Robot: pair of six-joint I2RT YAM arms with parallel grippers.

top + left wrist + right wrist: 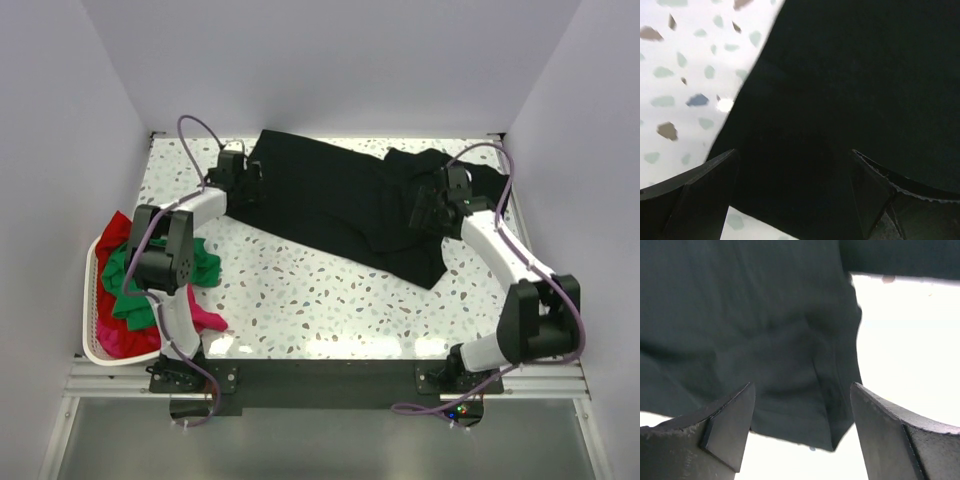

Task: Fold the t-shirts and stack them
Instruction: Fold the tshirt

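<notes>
A black t-shirt [345, 205] lies spread across the back of the speckled table, roughly folded into a long slanted band. My left gripper [242, 178] hovers over its left end, jaws wide apart, with black cloth [840, 100] lying flat below and nothing pinched. My right gripper [432, 208] is over the shirt's right part, also open; a folded corner of the cloth [790, 365] lies on the table between the fingers [730, 427], not clamped. Green [128, 270], red [115, 232] and magenta [205, 318] t-shirts are piled at the left.
A white plastic basket [92, 300] hangs at the table's left edge holding the coloured shirts, some spilling onto the table. White walls close in the back and both sides. The arm bases stand on a black rail [320, 380] at the near edge.
</notes>
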